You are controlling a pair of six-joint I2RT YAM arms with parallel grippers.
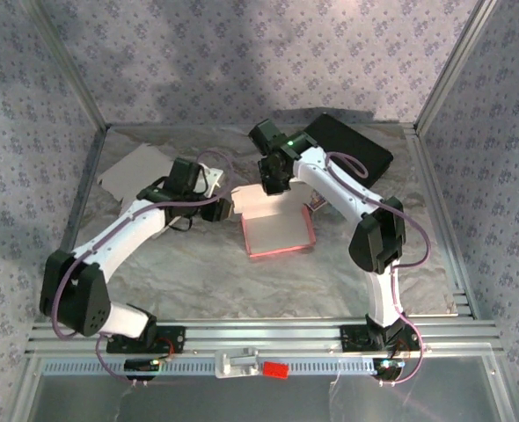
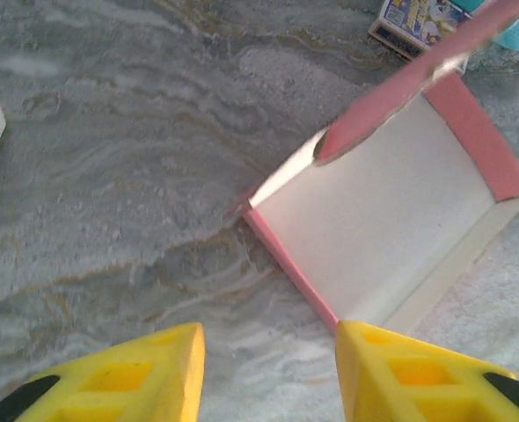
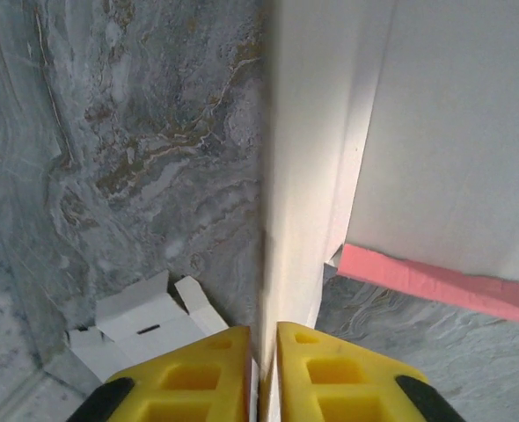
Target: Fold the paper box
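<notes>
Top view. Found paper box (image 1: 277, 233) mid-bench, tray open, back flap (image 1: 251, 200) raised. Judged liable to skid or crease at the hinge if pushed with nothing bracing the tray. Logged right gripper (image 1: 273, 180) reaching down steeply onto that flap; left gripper (image 1: 222, 211) held well above the bench, just beside the box's left edge.

Left wrist view. Recorded yellow fingers (image 2: 127, 378) spread, holding nothing, box corner ahead.

Right wrist view. Recorded fingers nearly together, opening by the upright flap.

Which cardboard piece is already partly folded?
The pink box in the middle: its walls stand, while the white blank at far left lies flat.
</notes>
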